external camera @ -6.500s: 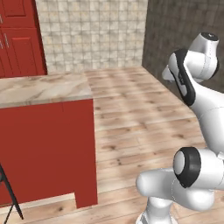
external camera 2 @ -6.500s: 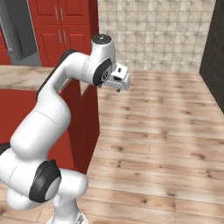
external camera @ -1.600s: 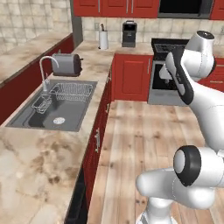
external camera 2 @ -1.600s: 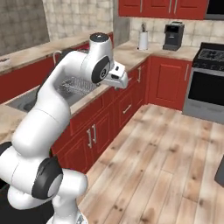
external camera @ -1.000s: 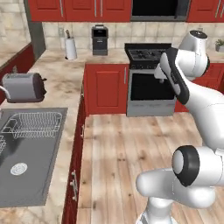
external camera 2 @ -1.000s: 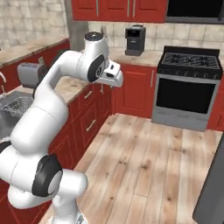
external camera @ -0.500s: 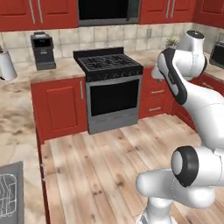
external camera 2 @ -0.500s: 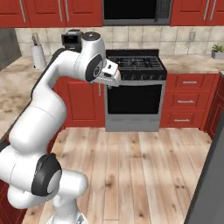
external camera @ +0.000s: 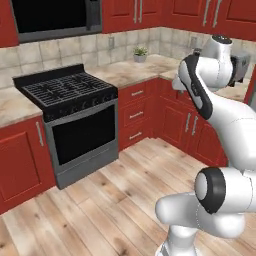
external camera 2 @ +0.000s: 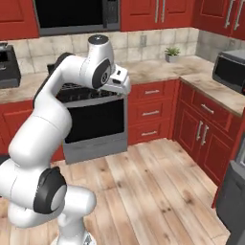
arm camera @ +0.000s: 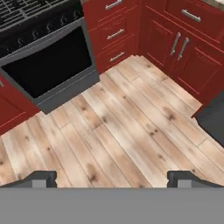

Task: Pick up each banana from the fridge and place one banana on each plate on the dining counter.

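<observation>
**Meanwhile: gripper wide open and empty in the kitchen corner**

Left base view: a black gas stove [external camera: 70,107] stands among red cabinets [external camera: 190,125].

Right base view: the white arm is raised before the stove; a grey toaster oven [external camera 2: 232,71] sits on the beige stone bench [external camera 2: 210,88].

Hand view: the gripper [arm camera: 112,178], fingertips [arm camera: 41,178] far apart, holds nothing above the pale wooden plank floor [arm camera: 118,127]. No banana can be made out.
</observation>
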You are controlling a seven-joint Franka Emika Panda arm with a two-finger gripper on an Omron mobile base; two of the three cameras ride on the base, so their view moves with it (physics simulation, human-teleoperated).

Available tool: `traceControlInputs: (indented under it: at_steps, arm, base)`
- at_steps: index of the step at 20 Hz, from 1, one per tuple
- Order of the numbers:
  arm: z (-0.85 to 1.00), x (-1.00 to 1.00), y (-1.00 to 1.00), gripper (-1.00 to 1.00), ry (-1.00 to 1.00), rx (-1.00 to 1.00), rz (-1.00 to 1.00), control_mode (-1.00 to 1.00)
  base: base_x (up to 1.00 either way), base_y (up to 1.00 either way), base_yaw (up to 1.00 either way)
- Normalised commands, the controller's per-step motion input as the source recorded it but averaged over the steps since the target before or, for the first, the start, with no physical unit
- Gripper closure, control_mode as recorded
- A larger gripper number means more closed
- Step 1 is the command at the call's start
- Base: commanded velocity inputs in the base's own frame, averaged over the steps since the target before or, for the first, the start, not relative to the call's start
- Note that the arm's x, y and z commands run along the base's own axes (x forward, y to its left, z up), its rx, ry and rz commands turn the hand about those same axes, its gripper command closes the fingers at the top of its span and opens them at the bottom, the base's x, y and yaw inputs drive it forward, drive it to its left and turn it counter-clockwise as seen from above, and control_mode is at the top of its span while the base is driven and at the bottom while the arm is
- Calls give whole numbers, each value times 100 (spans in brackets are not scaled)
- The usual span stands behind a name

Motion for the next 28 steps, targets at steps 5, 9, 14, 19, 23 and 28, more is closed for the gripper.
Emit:
traceControlInputs:
  at_steps: [5, 9, 14, 19, 23, 28]
  arm:
    - [0, 0, 0, -100, 0, 0, 0, 100]
    - [0, 0, 0, -100, 0, 0, 0, 100]
    - [0, 0, 0, -100, 0, 0, 0, 100]
    - [0, 0, 0, -100, 0, 0, 0, 100]
    - [0, 0, 0, -100, 0, 0, 0, 100]
    - [0, 0, 0, -100, 0, 0, 0, 100]
  base:
    - [82, -22, -60]
    - [72, -25, -63]
    - [67, -22, -62]
    - [78, -13, -56]
    - [58, 0, -48]
    - [38, 9, -36]
